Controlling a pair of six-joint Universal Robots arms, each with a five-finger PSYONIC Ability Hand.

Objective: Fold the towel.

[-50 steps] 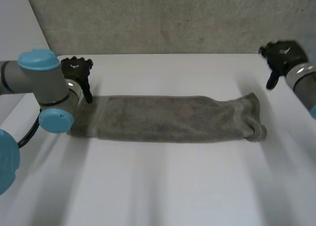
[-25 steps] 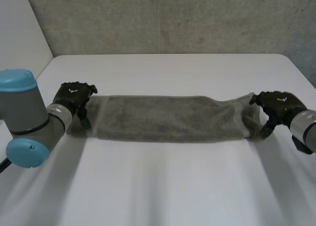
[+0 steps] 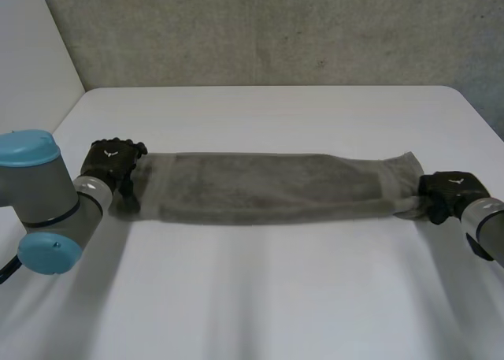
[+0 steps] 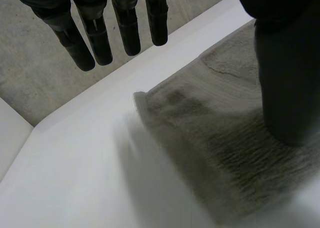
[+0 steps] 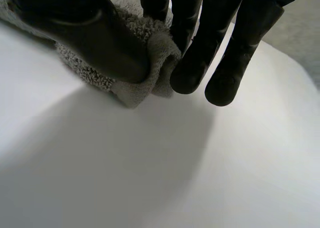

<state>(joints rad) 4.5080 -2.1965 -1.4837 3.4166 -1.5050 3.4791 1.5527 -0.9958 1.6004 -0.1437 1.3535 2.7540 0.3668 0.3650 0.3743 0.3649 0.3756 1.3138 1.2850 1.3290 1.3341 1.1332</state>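
A grey towel lies folded into a long narrow strip across the white table. My left hand is at its left end, open. In the left wrist view the straight fingers hover past the towel's short edge and the thumb rests on the cloth. My right hand is at the right end. In the right wrist view its thumb and fingers pinch the near corner of the towel, bunching it just above the table.
A rough concrete wall runs behind the table's far edge, with a white panel at the left. The table's right edge passes close to my right forearm. Bare tabletop spreads in front of the towel.
My right hand came down from the far right corner to the towel's right end and closed on its corner. My left hand lowered over the left end, staying open. The towel is pulled straighter.
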